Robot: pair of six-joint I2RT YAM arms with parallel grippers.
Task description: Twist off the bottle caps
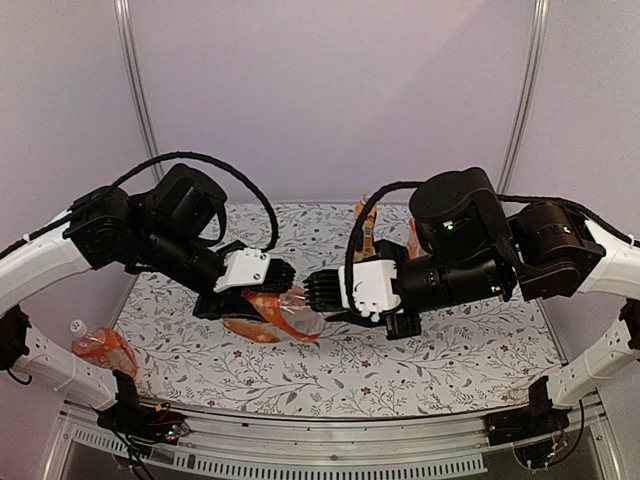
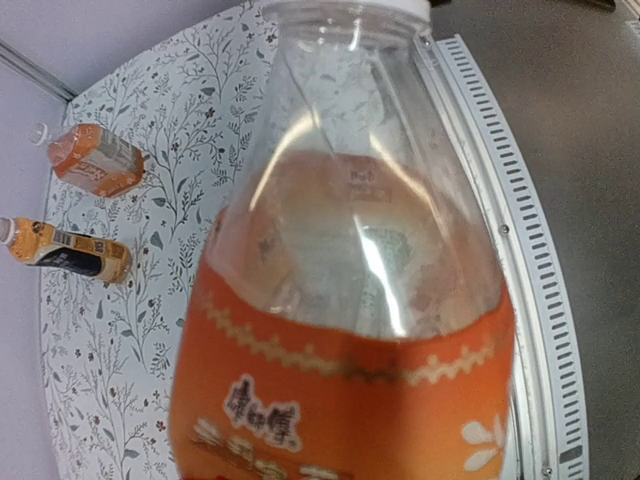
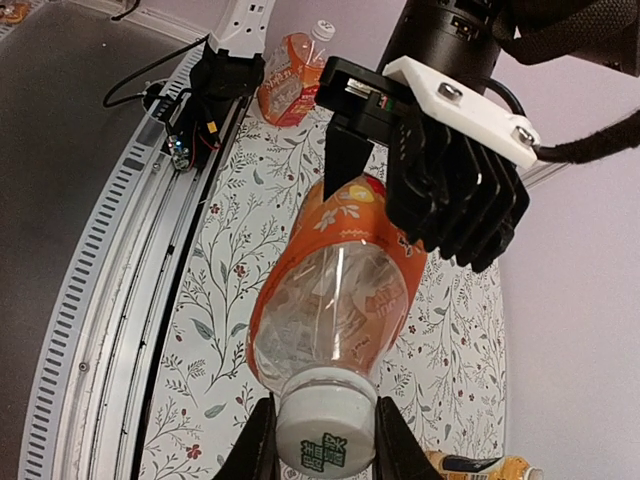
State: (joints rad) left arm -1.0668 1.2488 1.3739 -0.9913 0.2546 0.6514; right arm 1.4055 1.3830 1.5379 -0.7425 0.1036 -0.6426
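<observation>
"Right wrist view: looking for the small white ribbed plastic screw cap (image 3: 325, 437)."
"Pinched between the right gripper's (image 1: 311, 290) fingers, on a squat clear plastic bottle of orange drink (image 3: 335, 290), lying sideways above the floral tabletop (image 3: 215, 300)."
"And the left gripper (image 1: 280, 280)?"
"Clenched round the labelled body, probably bracing against the twist. Not yet unscrewed, apparently."

You'll see the near bottle (image 2: 340, 250) filling the frame: clear upper body, orange label below, white cap (image 2: 345, 5) cut by the top edge. Left, lying on the floral table (image 2: 160, 90): squat bottle (image 2: 95, 160), slim dark-labelled bottle (image 2: 70, 255) near it, apart. Ribbed metal rail (image 2: 497, 175) at right.
</observation>
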